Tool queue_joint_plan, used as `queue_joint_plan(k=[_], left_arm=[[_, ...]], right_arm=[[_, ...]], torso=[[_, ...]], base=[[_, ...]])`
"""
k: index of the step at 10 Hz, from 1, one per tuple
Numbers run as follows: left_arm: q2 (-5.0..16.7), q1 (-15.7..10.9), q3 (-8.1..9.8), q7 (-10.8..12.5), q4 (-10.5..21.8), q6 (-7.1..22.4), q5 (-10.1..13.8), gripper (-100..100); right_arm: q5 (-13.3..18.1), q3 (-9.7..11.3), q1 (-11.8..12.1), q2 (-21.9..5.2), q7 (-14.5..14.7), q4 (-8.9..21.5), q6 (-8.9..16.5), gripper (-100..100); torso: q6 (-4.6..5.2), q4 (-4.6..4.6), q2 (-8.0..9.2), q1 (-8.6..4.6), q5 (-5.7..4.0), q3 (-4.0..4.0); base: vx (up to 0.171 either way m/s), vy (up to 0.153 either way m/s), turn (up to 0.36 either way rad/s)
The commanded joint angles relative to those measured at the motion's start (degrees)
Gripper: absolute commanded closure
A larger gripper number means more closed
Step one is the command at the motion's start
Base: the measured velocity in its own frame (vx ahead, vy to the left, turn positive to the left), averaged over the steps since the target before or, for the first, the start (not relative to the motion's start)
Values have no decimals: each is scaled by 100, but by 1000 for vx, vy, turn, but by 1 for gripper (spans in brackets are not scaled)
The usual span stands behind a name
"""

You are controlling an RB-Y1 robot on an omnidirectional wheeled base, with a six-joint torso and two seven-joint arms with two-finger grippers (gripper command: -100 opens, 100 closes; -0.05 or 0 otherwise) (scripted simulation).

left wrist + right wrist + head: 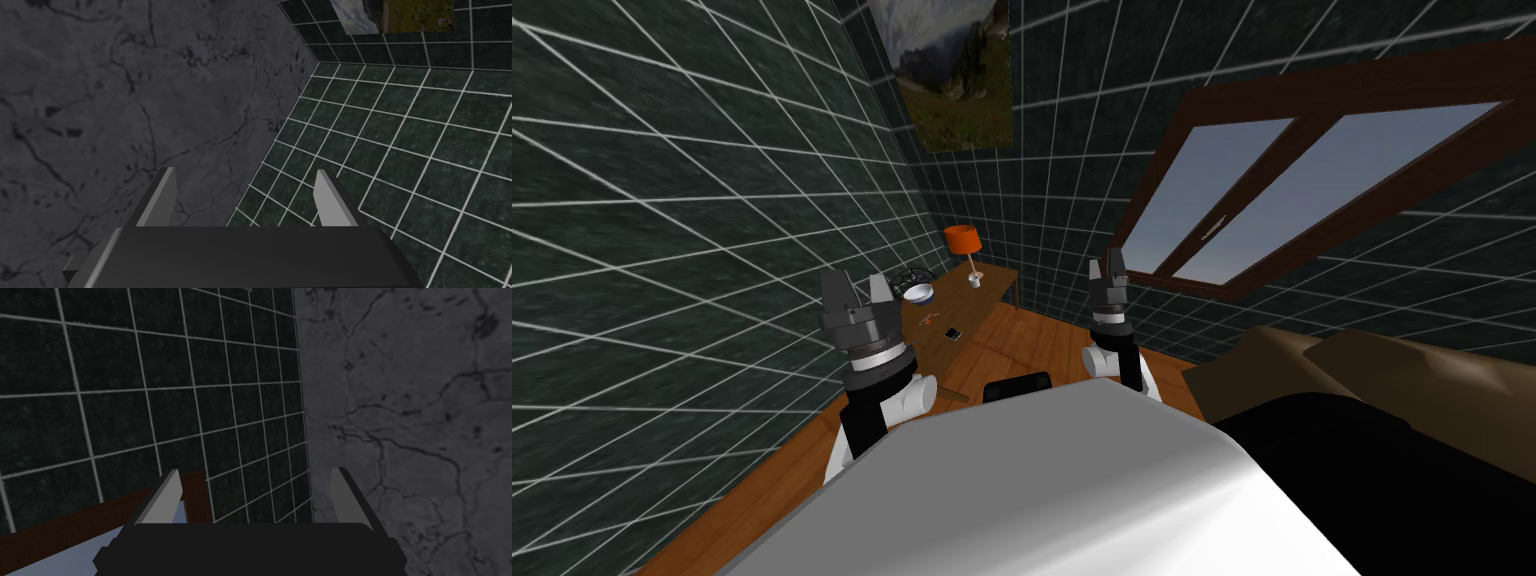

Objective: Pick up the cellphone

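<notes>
A small dark cellphone [952,334] lies flat on a long wooden desk [994,283] against the tiled wall, well ahead of me in the head view. My left gripper [857,292] is raised in front of my chest, open, with nothing between its fingers [159,201]. My right gripper [1108,270] is likewise raised and open, its fingers [161,498] holding nothing. Both grippers are far short of the desk and point upward.
On the desk stand an orange lamp [964,241], a white bowl [918,293], a dark wire basket [910,277] and a small object [928,319] near the phone. A dark part of my own body shows before the desk. A brown bed [1372,370] lies at right under a window [1272,180].
</notes>
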Motion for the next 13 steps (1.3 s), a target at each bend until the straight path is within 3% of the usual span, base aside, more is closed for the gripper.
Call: queue_joint_plan(k=[1,6,9,11,12,13], left_arm=[[172,-128,-24,-61,79,155,99,-100],[645,-731,-120,-329,500,852,543,-100],[742,-893,-145,-399,630,1128,662,-100],[938,-1245,-198,-547,940,1502,920,-100],[938,-1245,-198,-547,940,1611,920,-100],[1037,-1430,-226,-623,1120,1782,1058,-100]], right_arm=[[0,0,0,0,0,0,0,0],[0,0,0,0,0,0,0,0],[0,0,0,0,0,0,0,0],[0,0,0,0,0,0,0,0],[0,0,0,0,0,0,0,0],[0,0,0,0,0,0,0,0]], torso=[[0,0,0,0,0,0],[1,-3,-11,3,1,-7],[1,-2,-7,3,1,-5],[1,-2,-6,2,1,-4],[1,-2,-9,5,1,-5],[0,-2,-9,4,1,-5]], base=[[10,-1,-38],[19,2,-50],[10,7,-26],[14,8,-64],[14,11,-25],[18,10,-48]])
